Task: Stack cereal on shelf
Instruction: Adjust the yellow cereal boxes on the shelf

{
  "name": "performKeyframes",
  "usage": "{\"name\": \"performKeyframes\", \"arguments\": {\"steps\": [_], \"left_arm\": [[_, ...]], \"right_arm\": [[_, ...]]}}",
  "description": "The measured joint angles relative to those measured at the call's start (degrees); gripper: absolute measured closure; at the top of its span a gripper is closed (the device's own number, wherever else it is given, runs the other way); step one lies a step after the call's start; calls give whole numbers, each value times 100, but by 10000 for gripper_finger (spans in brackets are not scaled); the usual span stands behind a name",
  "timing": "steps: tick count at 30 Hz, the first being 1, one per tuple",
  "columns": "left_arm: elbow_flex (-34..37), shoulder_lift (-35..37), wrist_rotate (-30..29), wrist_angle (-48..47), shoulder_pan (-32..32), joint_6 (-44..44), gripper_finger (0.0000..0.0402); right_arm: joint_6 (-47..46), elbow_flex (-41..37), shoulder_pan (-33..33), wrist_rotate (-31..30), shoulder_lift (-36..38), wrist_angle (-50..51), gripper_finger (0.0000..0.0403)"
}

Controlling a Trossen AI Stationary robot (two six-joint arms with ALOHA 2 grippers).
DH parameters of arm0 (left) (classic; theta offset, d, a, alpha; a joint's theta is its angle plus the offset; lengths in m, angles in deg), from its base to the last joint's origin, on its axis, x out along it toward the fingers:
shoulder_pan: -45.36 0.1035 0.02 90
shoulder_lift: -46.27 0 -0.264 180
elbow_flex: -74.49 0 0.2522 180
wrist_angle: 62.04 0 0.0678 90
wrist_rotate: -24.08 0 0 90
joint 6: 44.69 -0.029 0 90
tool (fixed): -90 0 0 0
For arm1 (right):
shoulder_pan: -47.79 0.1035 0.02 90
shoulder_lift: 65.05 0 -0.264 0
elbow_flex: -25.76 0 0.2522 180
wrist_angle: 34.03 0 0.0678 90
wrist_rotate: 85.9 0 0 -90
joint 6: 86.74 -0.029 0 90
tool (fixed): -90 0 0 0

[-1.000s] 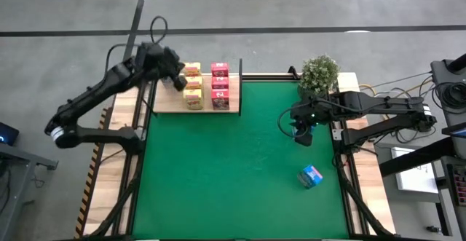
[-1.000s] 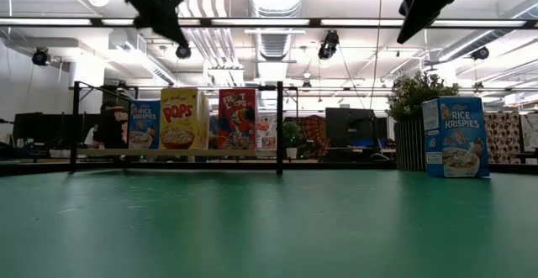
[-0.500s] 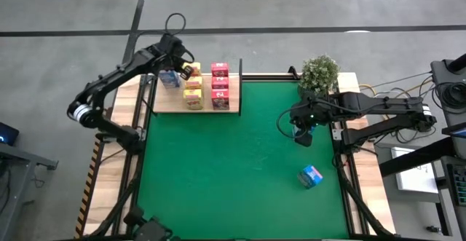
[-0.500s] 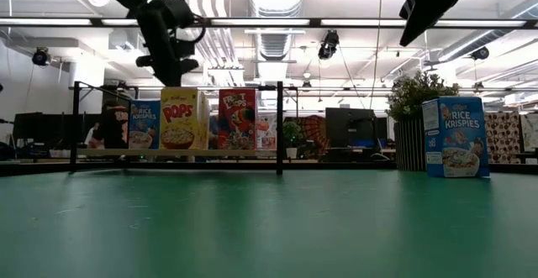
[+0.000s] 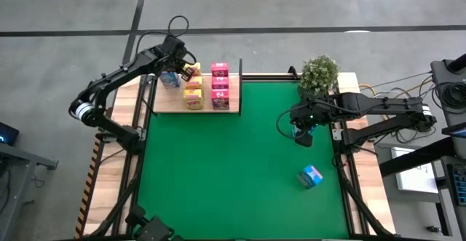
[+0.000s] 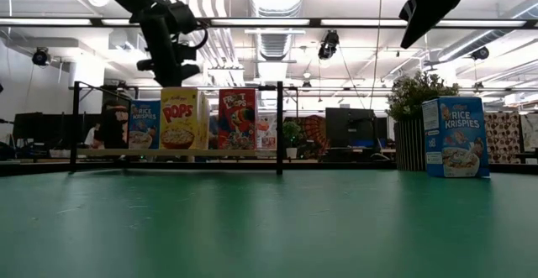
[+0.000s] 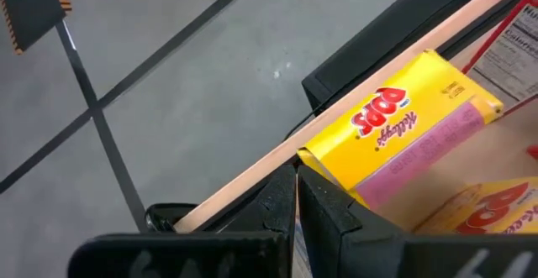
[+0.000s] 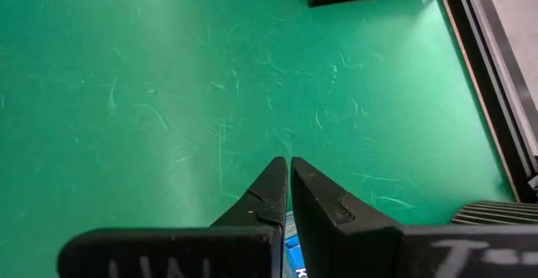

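The light-wood shelf (image 5: 175, 103) with black posts lies at the mat's far left. On it stand three yellow cereal boxes (image 5: 193, 85), three pink ones (image 5: 220, 85) and one blue one (image 5: 169, 79); the low view shows their fronts (image 6: 183, 118). Another blue box (image 5: 311, 176) stands upright on the green mat (image 6: 455, 135) at the right. My left gripper (image 5: 182, 65) is shut and empty, hanging above the shelf's far left boxes (image 6: 172, 60). My right gripper (image 5: 302, 134) is shut and empty, high above the mat (image 8: 288, 173), farther back than the loose blue box.
A potted plant (image 5: 319, 72) stands at the mat's far right corner. The green mat (image 5: 233, 168) lies open between the shelf and the loose box. Wooden table strips and black frame rails (image 5: 346, 168) run along both sides.
My left gripper has come down toward the shelf over the blue and yellow boxes, uncovering the blue box in the high view, then held still. The boxes have not moved.
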Motion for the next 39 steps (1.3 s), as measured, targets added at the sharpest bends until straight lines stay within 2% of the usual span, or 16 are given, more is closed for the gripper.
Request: {"name": "performKeyframes", "arguments": {"steps": [39], "left_arm": [[27,-105,216,18,-128,151,402]], "right_arm": [[-2,0,0,0,0,4,394]]}}
